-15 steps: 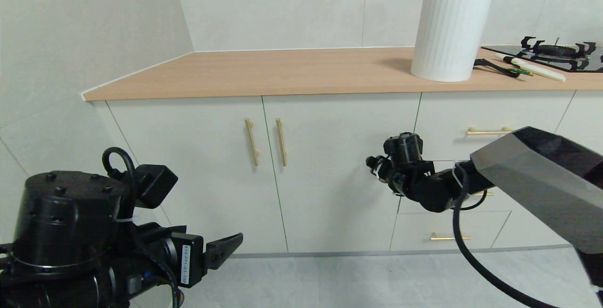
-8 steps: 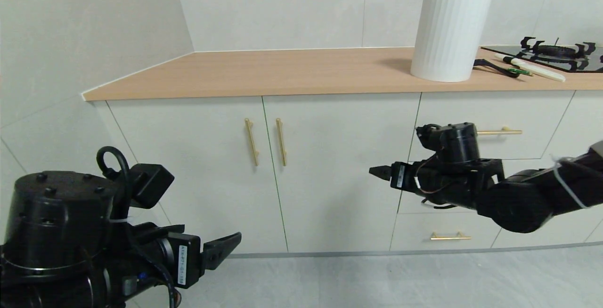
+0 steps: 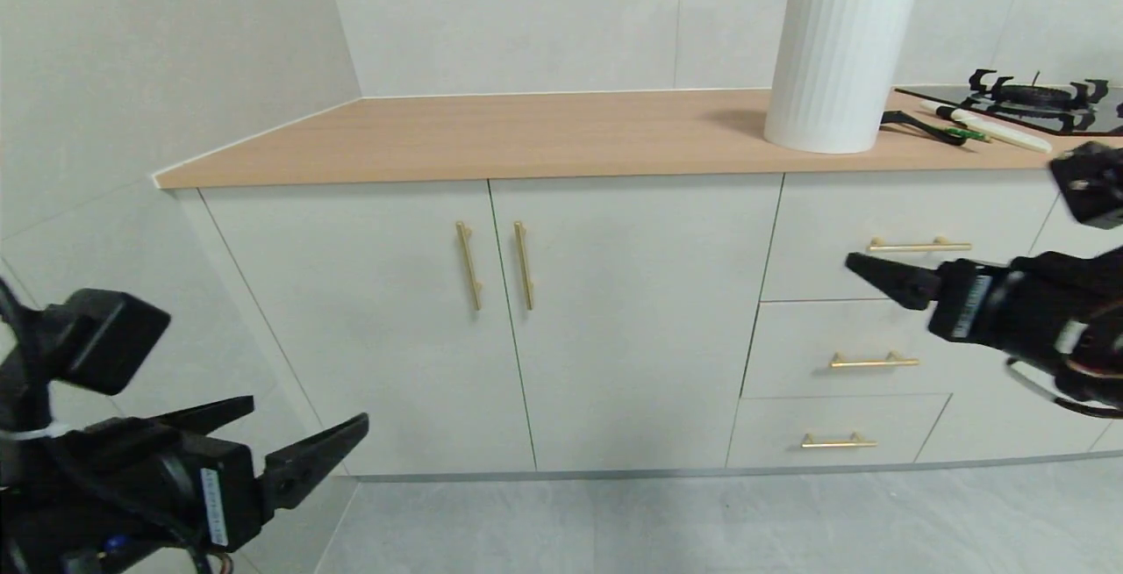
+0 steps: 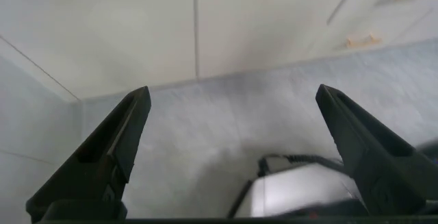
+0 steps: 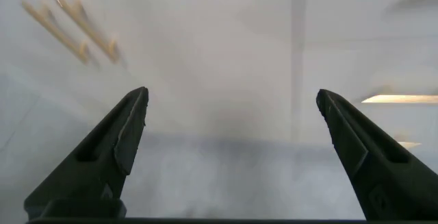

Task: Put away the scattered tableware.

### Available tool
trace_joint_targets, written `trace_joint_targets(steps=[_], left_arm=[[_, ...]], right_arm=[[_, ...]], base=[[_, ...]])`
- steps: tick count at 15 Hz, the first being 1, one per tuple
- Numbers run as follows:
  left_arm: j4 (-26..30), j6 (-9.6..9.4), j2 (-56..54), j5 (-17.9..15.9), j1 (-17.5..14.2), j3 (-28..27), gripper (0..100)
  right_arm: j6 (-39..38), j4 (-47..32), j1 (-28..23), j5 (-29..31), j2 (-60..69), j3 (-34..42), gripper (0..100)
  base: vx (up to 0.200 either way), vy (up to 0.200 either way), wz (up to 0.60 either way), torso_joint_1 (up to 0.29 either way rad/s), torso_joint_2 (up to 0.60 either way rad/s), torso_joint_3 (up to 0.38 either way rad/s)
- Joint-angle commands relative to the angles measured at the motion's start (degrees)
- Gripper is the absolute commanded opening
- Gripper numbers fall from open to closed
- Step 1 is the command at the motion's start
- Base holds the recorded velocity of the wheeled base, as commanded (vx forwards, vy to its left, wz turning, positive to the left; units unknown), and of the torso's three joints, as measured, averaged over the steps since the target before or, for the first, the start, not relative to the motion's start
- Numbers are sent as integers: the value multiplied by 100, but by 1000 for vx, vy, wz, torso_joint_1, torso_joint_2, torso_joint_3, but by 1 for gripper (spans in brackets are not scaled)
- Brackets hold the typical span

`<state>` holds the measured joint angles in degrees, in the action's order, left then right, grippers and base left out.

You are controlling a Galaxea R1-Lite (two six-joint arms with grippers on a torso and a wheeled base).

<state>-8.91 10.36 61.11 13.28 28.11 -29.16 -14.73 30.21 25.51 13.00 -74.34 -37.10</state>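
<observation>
Two grippers held open before the cabinets (image 3: pixel 614 311).
Jaws are seen spread wide, with nothing gripped, on the left gripper (image 4: pixel 233 90) and the right gripper (image 5: pixel 231 94); the scattered tableware (image 3: pixel 965 129) is laid on the countertop (image 3: pixel 526 131) between the white ribbed container (image 3: pixel 838 65) and the stove (image 3: pixel 1035 100), close to both.

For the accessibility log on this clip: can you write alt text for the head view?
The left hand and right hand hang open and empty before closed white cabinets. On the wooden counter above, a few utensils lie beside a tall white ribbed container, next to a gas stove.
</observation>
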Motion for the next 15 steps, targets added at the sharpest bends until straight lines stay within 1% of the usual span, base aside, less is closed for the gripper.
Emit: trace_joint_targets(steps=[1,2,3,5,6,7,8,9,10,11,12,13,14,15], left_arm=[[21,-500,-1471,17,-605,367,100],[21,-553,-1611,8,-640,394,100],[364,-737,-2552,17,-807,411,100],[1137,-773,-3430,26,-851,332,100],[1445,-825,-3861,79,-895,270,100],[1682,-869,-4283,131,-1124,209,100],[1744,-948,-4599,149,-1317,183,100],[1761,-1124,-4916,184,-1519,103,100],[1788,-1212,-5109,202,-1677,51,100],[1788,-1221,-5223,211,-1765,7,100],[1796,-1221,-5382,211,-1818,-20,100],[1796,-1221,-5540,254,-1950,7,100],[1788,-1194,-5549,421,-2178,51,100],[1788,-1159,-5549,685,-2275,60,100]], right_arm=[[339,-147,-583,124,2380,1064,100],[348,-164,-627,124,2486,1117,100],[603,-419,-882,133,3364,1398,100],[1033,-938,-1277,142,4314,1486,100],[1253,-1210,-1356,142,4815,1486,100],[1508,-1571,-1356,142,5395,1477,100],[1692,-1905,-1356,151,5790,1477,100],[1859,-2335,-1374,195,6203,1477,100],[1930,-2827,-1488,265,6634,1468,100],[1921,-3065,-1664,362,6871,1477,100],[1807,-3082,-1884,590,6863,1477,100],[1736,-3082,-2051,722,6871,1477,100],[1754,-3153,-2288,669,7003,1521,100],[1798,-3293,-2472,573,7240,1688,100]], base=[[0,0,0,0,0,0],[0,0,0,0,0,0],[0,0,0,0,0,0],[0,0,0,0,0,0],[0,0,0,0,0,0],[0,0,0,0,0,0],[0,0,0,0,0,0],[0,0,0,0,0,0],[0,0,0,0,0,0],[0,0,0,0,0,0],[0,0,0,0,0,0],[0,0,0,0,0,0],[0,0,0,0,0,0],[0,0,0,0,0,0]])
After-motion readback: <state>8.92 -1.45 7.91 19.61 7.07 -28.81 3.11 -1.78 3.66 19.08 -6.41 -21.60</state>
